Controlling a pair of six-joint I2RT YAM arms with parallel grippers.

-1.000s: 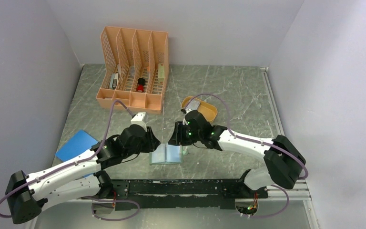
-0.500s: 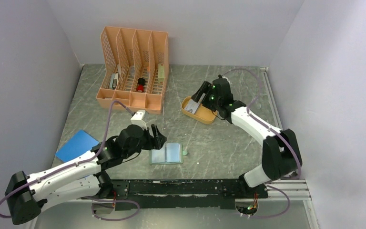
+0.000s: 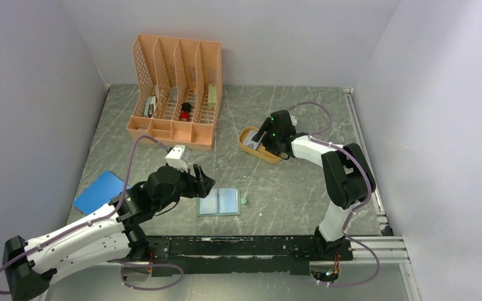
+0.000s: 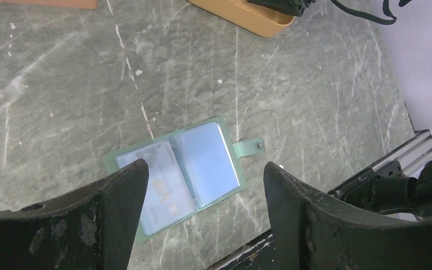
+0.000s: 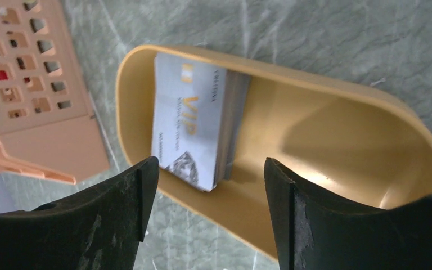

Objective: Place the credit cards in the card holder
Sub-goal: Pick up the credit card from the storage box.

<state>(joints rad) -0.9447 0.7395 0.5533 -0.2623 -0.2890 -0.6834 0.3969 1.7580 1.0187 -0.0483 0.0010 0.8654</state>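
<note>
We see the credit cards [image 5: 194, 126] as a small stack of thin, glossy grey-white rectangles, the top one printed "VIP" in gold, leaning against the inner wall at one end of the smooth orange oval tray [image 5: 315, 84]. The right end effector [image 5: 209, 163] hovers just above that stack with its dark, scuffed fingers spread apart and nothing between them. Well apart, nearer the arm bases, the card holder [image 4: 180, 174] lies open and flat on the counter [image 3: 301, 188], pale teal with clear shiny pockets and a snap tab [image 4: 248, 147] on one edge. A lone card [image 4: 157, 191] shows inside one pocket. The left end effector [image 4: 202, 169] hangs over it, fingers wide apart and empty. The counter is marbled grey-green stone. A peach lattice file organiser [image 3: 176, 88] stands at the back, and a blue sheet [image 3: 99, 190] lies flat at the left.
</note>
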